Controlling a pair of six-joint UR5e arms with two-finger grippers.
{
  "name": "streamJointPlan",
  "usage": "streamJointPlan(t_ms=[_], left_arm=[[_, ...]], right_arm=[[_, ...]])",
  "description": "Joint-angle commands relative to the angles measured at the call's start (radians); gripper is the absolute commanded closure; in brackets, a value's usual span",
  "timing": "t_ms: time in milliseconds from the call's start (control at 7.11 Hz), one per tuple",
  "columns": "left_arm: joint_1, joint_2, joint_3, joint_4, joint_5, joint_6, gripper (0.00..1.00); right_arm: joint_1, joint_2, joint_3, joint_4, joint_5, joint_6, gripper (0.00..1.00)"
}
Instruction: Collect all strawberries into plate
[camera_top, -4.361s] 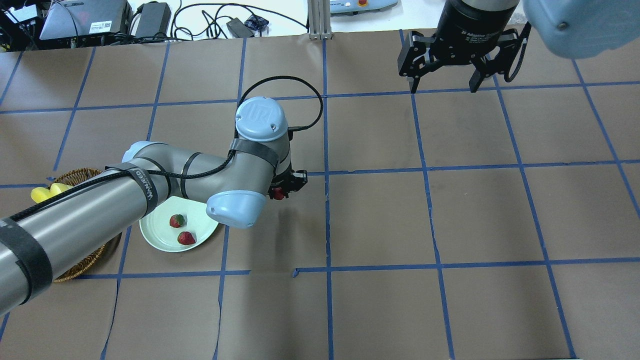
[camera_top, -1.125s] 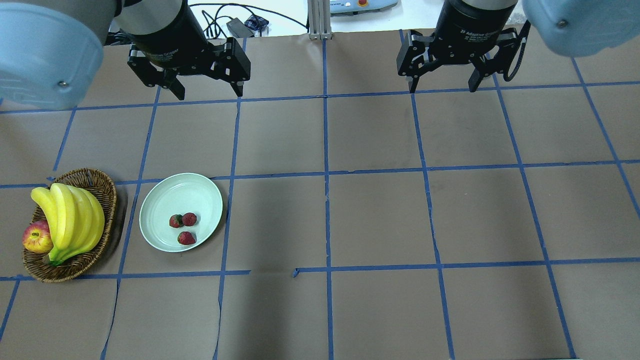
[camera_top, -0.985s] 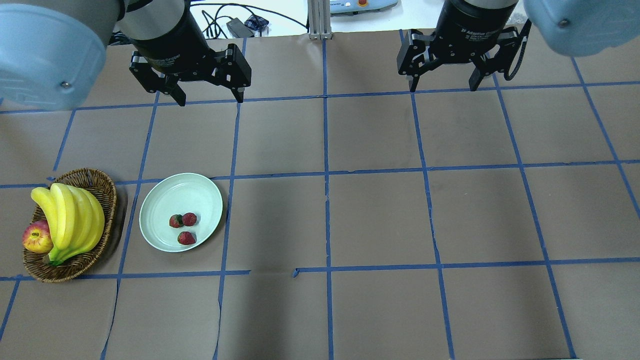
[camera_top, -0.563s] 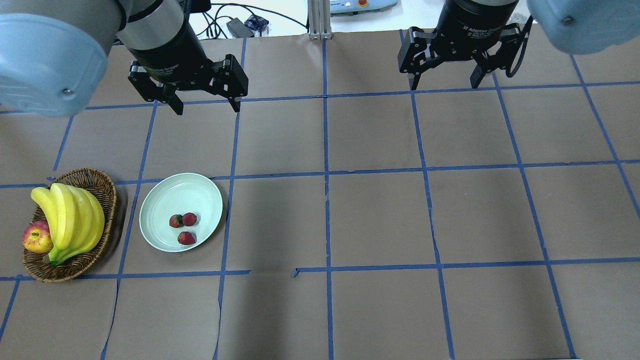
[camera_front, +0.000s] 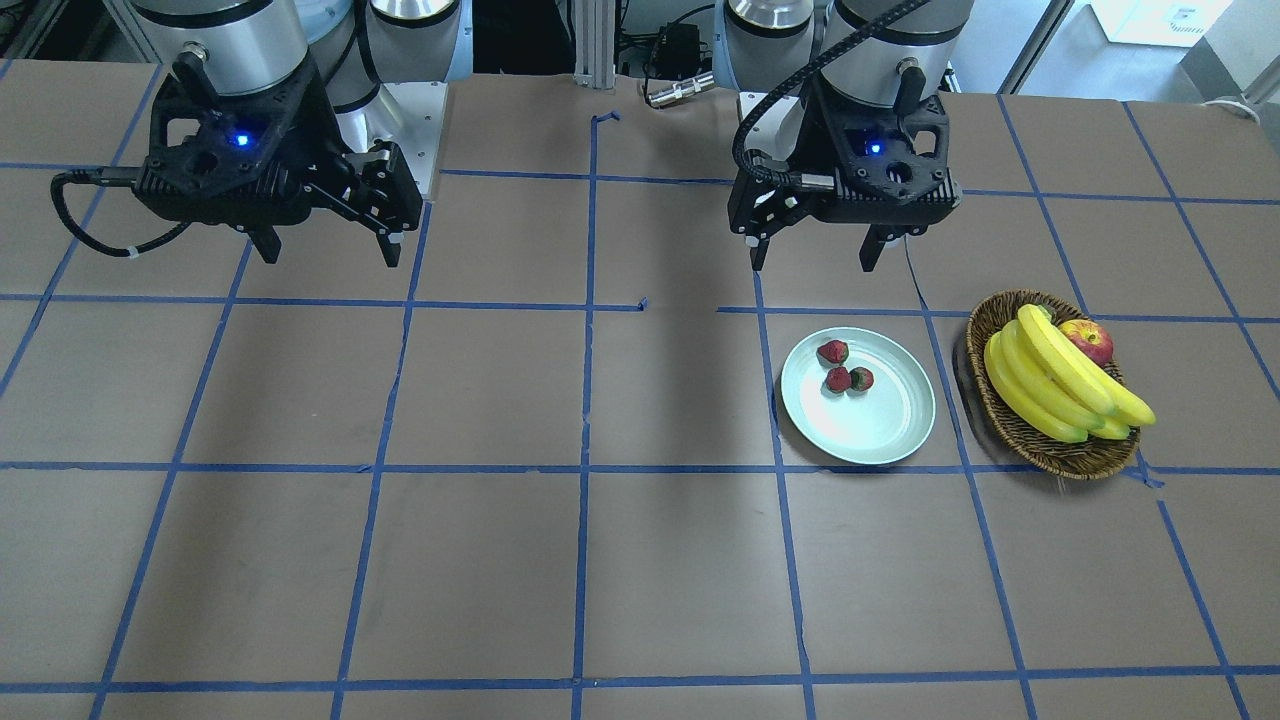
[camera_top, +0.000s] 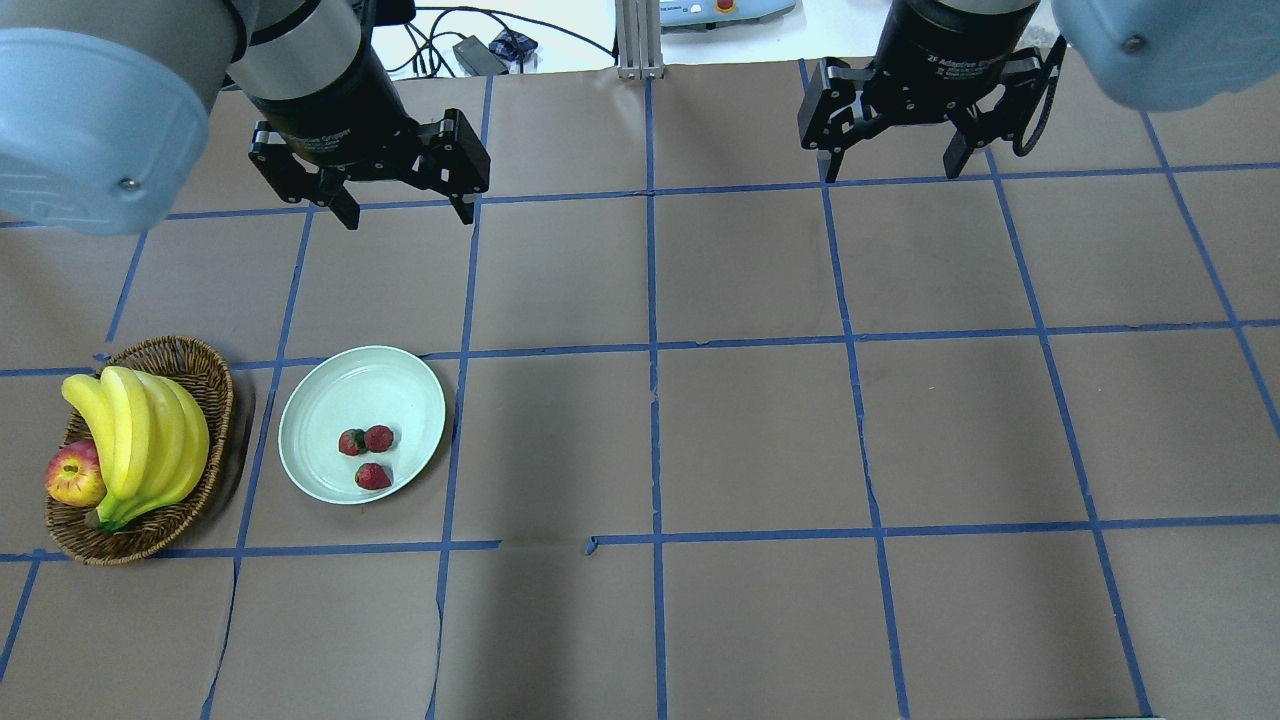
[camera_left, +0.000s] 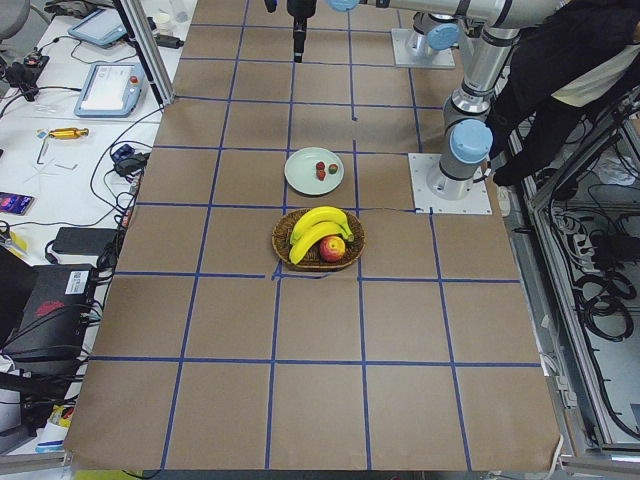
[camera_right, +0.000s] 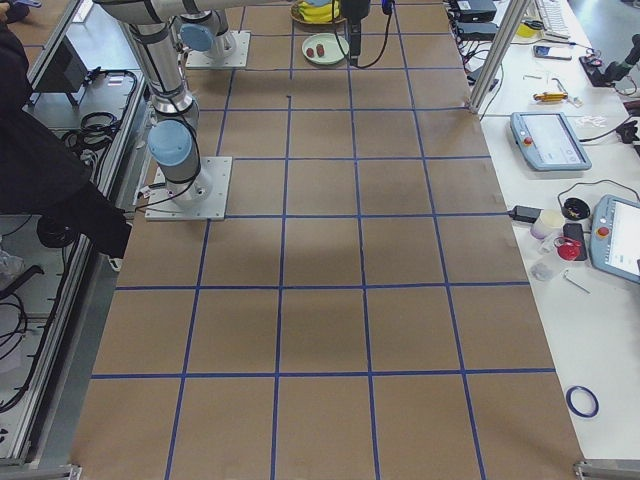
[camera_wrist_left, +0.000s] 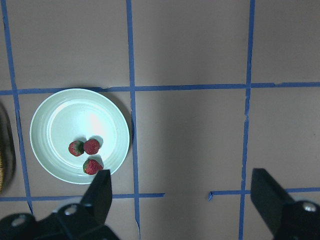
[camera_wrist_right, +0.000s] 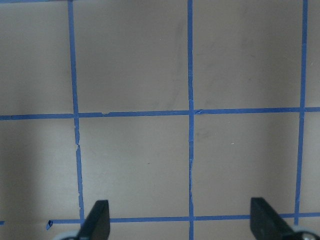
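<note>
Tabletop (camera_top: 760, 440) strawberries (camera_top: 378, 438) (on plate (camera_top: 340, 390)) sit apart from jaws.

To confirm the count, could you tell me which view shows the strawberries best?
The left wrist-mounted view: all three strawberries lie large and unobstructed on the plate. Overhead and front-facing views show them smaller; both side views show only tiny red specks; the right wrist view shows none.

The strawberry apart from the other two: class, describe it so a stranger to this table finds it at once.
Find the brown wicker basket on the robot's left; beside it lies the pale green plate. Three strawberries lie on it: two sit together as a pair, while the lone strawberry sits apart, closest to the rim on the robot's side.
</note>
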Motion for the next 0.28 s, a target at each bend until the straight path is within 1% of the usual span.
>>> streamJointPlan(t_ms=[0,141], left_arm=[[-0.001,0.002,-0.002,0.002,0.004,-0.001,0.0],[-0.001,0.0,-0.002,0.002,0.003,0.0,0.0]], right_arm=[[-0.001,0.0,-0.004,0.001,-0.003,0.0,0.0],[0.0,0.0,-0.004,0.001,-0.002,0.002,0.0]])
